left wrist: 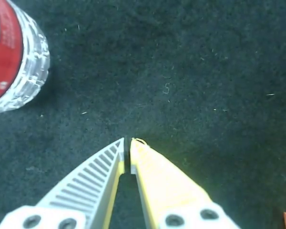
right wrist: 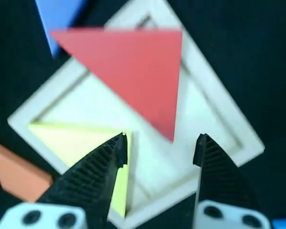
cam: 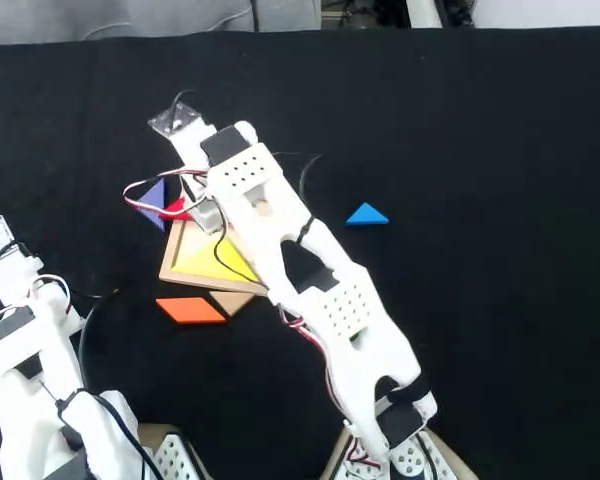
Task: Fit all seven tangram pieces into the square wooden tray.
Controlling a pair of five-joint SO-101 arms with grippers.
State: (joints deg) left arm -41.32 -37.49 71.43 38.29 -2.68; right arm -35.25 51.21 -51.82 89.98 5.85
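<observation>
- Above the square wooden tray (right wrist: 207,81), our right gripper (right wrist: 159,143) hangs with its jaws partly open, holding nothing.
- We see the red triangle (right wrist: 133,67) lying across one corner of the rim.
- The yellow triangle (right wrist: 62,136) sits inside against an inner edge, with bare floor beside it.
- The orange piece (cam: 190,310) lies just outside the tray, and the blue triangle (cam: 367,215) is well apart on open cloth.
- Our left gripper (left wrist: 127,143) is pinched together, empty, over bare cloth near a bottle (left wrist: 14,52).

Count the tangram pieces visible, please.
6. Yellow piece in the tray; red piece partly over its rim; purple piece beside it; orange piece and tan piece by the tray's near edge; blue piece apart. The right arm may hide more.
</observation>
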